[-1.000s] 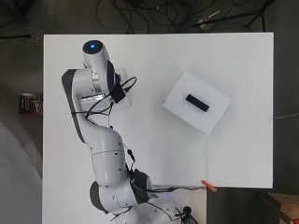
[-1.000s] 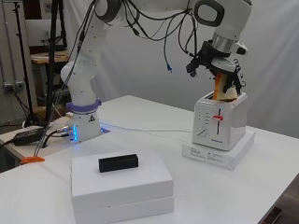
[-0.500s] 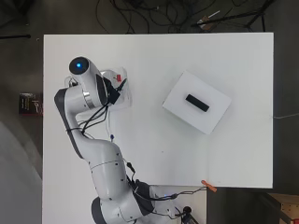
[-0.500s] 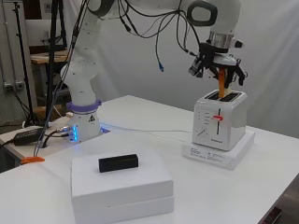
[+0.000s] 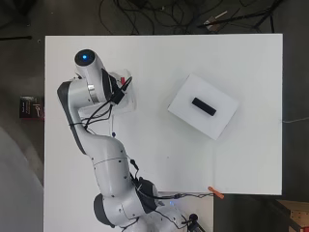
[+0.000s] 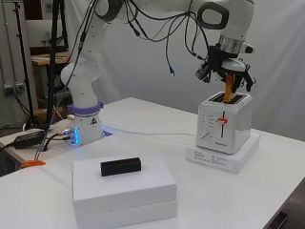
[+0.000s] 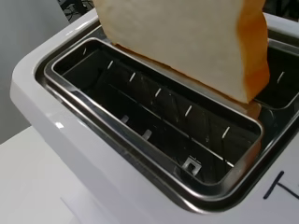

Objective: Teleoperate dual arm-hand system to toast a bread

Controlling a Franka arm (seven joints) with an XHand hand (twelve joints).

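Bread (image 7: 187, 42) hangs upright just above the toaster (image 6: 224, 121), clamped in the curled fingers (image 6: 224, 71) of the hand. Its lower edge is over one slot (image 7: 154, 121), long axis along the slot, so the move is straight down.

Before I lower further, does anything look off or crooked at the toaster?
No: in the wrist view the bread slice is lined up with the toaster's far slot, lower edge at the rim. In the side view the hand holds it upright above the toaster. Nothing looks spilled or damaged.
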